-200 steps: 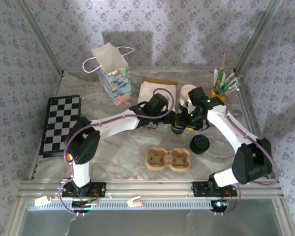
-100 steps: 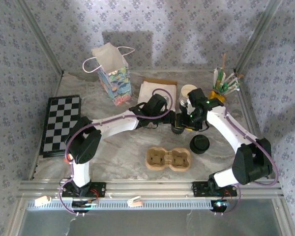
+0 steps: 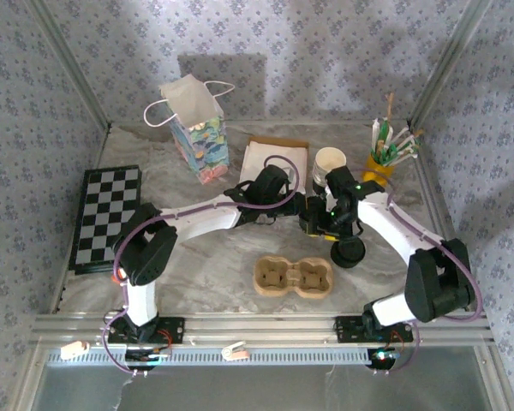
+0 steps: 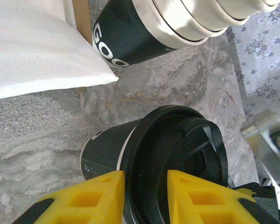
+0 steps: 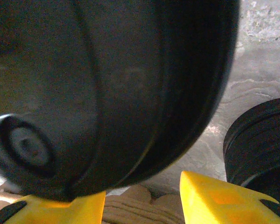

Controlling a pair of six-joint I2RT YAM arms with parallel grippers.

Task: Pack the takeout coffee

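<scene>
The coffee cup (image 4: 175, 151) is at mid-table just behind the tray (image 3: 261, 278), its lid end facing the left gripper (image 4: 145, 179), whose narrow-set fingers flank the rim (clamped or not, I cannot tell); the right gripper (image 5: 142, 186), half-spread, crowds it, hold equally undetermined.

Takeout coffee (image 4: 172, 154): one, a dark cup under a black lid.
Cup stack (image 3: 328, 163): one, with at least three cream rims nested in the left wrist view.
Black lid piece (image 3: 349, 252): one, with no cup.
Cup tray (image 3: 293, 276): one, with two hollows.
Gift bag (image 3: 197, 128): one, with two looped handles.
Checkerboard (image 3: 109, 216): one.
White napkin pad (image 3: 270, 158): one, on one brown card.
Yellow holder (image 3: 379, 164): one, its sticks too crowded to count.
Robot arms: two, the left arm (image 3: 197, 216) and the right arm (image 3: 403, 227).
</scene>
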